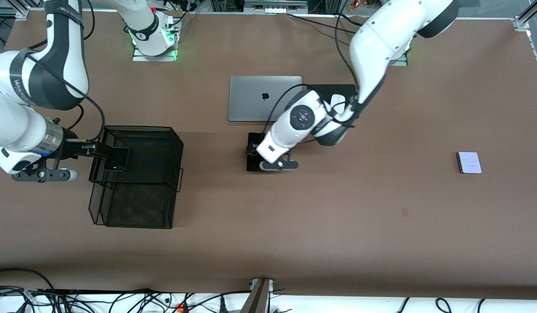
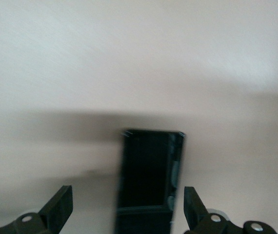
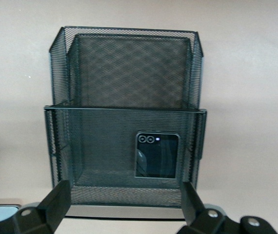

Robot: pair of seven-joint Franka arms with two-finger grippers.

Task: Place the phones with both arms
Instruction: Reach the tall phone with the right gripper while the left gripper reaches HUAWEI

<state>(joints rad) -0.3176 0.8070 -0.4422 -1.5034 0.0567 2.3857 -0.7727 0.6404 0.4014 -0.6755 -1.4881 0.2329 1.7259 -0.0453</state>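
Observation:
A small squarish black phone (image 1: 117,159) (image 3: 157,156) lies in the black mesh basket (image 1: 164,143) (image 3: 124,108), in the part farther from the front camera. My right gripper (image 1: 96,150) (image 3: 124,200) stands open at the basket's edge toward the right arm's end, holding nothing. A long slim black phone (image 1: 253,166) (image 2: 146,170) lies flat on the table nearer the front camera than the laptop. My left gripper (image 1: 254,151) (image 2: 128,209) is low over it, open, one finger on each side and clear of it. A pale lilac phone (image 1: 468,162) lies toward the left arm's end.
A shut silver laptop (image 1: 265,98) lies mid-table, with a white mouse (image 1: 338,101) on a black pad (image 1: 325,89) beside it, partly under the left arm. The basket's second compartment (image 1: 133,206), nearer the front camera, holds nothing.

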